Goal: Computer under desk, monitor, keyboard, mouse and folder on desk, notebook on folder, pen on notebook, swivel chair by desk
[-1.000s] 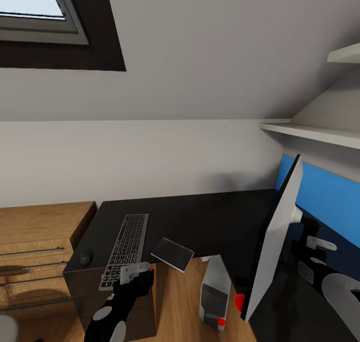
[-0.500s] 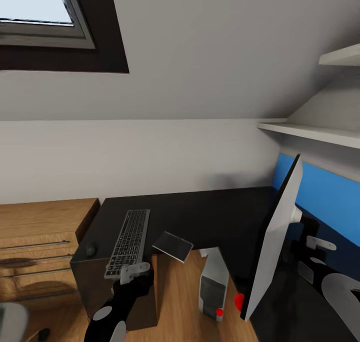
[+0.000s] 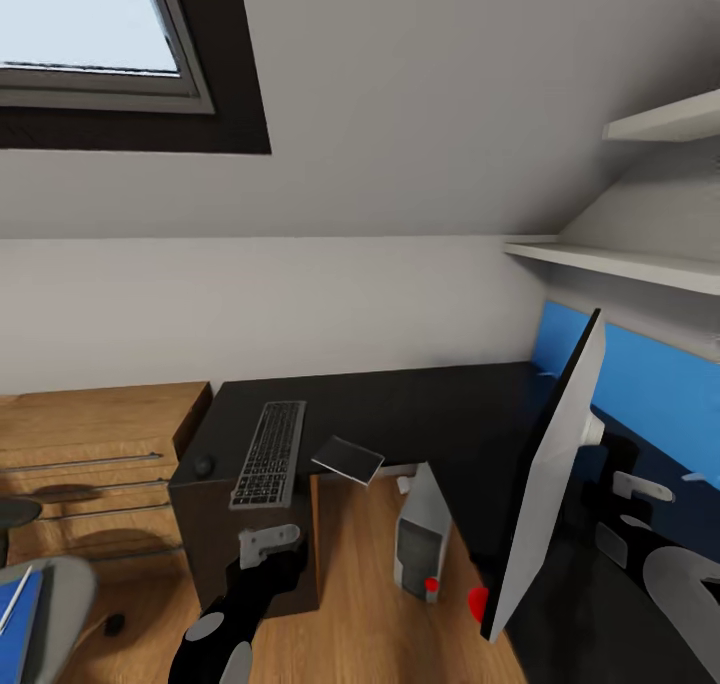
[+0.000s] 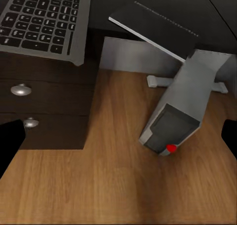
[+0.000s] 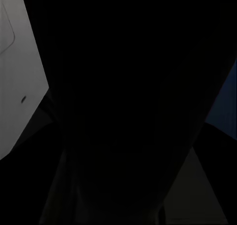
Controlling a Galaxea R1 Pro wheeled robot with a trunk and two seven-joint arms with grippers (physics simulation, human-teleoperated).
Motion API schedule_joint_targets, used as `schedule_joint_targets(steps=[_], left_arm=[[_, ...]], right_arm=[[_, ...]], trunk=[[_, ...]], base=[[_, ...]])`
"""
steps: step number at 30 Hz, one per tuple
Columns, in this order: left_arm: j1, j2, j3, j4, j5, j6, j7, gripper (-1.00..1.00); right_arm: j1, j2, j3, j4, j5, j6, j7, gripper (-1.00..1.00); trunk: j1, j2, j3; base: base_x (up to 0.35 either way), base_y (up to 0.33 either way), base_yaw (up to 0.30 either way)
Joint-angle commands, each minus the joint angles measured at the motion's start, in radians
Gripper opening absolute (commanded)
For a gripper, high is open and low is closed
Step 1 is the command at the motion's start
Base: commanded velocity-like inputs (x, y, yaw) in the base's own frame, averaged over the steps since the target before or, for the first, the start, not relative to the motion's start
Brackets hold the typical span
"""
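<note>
The monitor (image 3: 548,494) hangs edge-on at the right of the head view, pale back toward me, with my right gripper (image 3: 628,509) shut on it behind the screen. The right wrist view is dark, with the monitor's back (image 5: 15,77) at one side. On the black desk (image 3: 420,414) lie the keyboard (image 3: 268,453), the mouse (image 3: 203,464) and a dark notebook (image 3: 347,459) overhanging the edge. The computer (image 3: 420,544) stands on the floor by the desk. My left gripper (image 4: 118,141) hangs open above the floor. The swivel chair (image 3: 60,589) carries the blue folder (image 3: 14,619) and the pen (image 3: 16,598).
A light wooden dresser (image 3: 90,444) adjoins the desk's drawer unit (image 3: 240,554). A roof window (image 3: 80,34) is set in the sloping ceiling, and white shelves (image 3: 620,264) run above the blue back panel (image 3: 650,384). Wooden floor (image 3: 360,614) lies between me and the desk.
The whole view has shifted: desk, keyboard and computer look smaller and farther, and the swivel chair has come into view. The monitor keeps its place in the picture. The left arm looks unchanged.
</note>
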Motion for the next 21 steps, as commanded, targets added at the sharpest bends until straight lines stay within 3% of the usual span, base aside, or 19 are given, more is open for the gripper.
schedule_joint_targets(steps=[1, 21], left_arm=[[-0.001, 0.000, -0.002, -0.001, 0.011, 0.003, 0.009, 1.00], [-0.001, 0.000, -0.001, -0.001, 0.011, 0.003, 0.009, 1.00]], right_arm=[[-0.001, 0.000, 0.001, 0.001, -0.001, -0.005, 0.001, -1.00], [-0.001, 0.001, 0.002, 0.001, -0.001, -0.007, -0.002, -1.00]], trunk=[[-0.001, -0.001, -0.001], [-0.001, -0.001, 0.001]], base=[[-0.335, 0.000, 0.000], [-0.335, 0.000, 0.023]])
